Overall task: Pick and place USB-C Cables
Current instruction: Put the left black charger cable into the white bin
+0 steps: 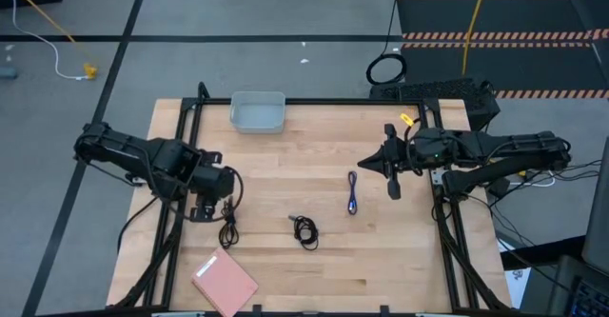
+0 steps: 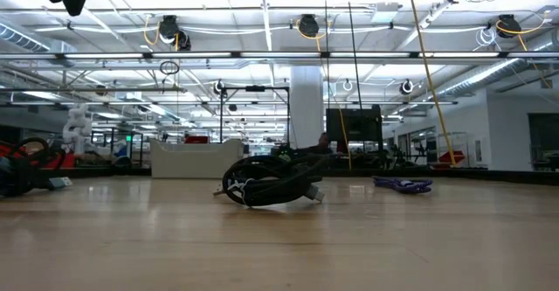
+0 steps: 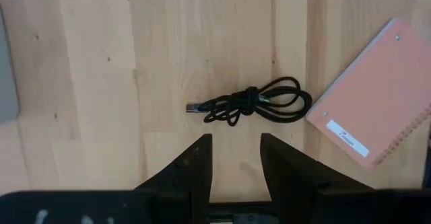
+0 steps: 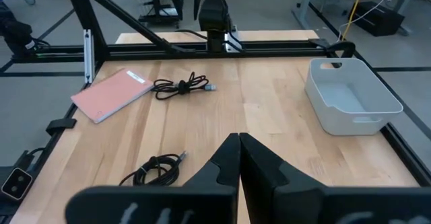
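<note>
The left tool (image 3: pixel 234 158), fingers spread and empty, hovers high above a bundled black USB-C cable (image 3: pixel 252 106) on the worktop (image 3: pixel 135 62) (pink pad (image 3: pixel 377 106) just beside), so an off-centre descent could snag one loop and unravel it.

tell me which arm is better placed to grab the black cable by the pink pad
Left. The left end effector hangs open right over that black cable, which lies beside the pink pad. The right end effector is shut and sits across the table.
</note>
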Tool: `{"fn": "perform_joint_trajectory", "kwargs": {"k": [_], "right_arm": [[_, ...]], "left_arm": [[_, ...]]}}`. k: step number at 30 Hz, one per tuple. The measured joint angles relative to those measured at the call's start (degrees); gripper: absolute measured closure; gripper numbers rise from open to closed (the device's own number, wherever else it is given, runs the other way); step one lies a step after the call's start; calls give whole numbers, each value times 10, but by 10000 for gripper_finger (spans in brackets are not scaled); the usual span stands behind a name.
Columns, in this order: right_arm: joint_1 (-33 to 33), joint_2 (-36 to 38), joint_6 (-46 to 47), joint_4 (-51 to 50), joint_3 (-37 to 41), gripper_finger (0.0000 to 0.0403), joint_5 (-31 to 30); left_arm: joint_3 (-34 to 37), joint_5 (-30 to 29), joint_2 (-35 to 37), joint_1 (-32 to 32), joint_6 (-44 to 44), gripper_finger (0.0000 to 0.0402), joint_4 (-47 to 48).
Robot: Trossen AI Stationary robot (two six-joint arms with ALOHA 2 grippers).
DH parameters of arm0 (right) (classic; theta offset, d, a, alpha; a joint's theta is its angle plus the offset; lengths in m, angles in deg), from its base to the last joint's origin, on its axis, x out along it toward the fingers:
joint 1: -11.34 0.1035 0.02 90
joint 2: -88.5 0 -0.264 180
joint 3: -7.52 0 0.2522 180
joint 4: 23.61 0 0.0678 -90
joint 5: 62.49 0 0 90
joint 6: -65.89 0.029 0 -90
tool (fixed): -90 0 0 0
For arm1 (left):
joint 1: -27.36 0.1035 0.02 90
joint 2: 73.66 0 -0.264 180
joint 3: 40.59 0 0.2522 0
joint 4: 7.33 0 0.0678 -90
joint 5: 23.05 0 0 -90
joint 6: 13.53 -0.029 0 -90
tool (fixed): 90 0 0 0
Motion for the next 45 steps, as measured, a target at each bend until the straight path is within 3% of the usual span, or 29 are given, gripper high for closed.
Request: {"fn": "perform_joint_trajectory", "kwargs": {"k": [13,24,33,45], "right_arm": [[0,0,0,0,0,403,0],[0,0,0,-1,0,403,0],[0,0,0,-1,0,403,0],[0,0,0,-1,0,403,0]], "left_arm": [[33,-46,0,-32,2,273,-30],[158,-48,0,-34,34,273,-111],[270,-37,0,-34,74,273,-231],[339,-17,0,-33,112,272,-283]]}}
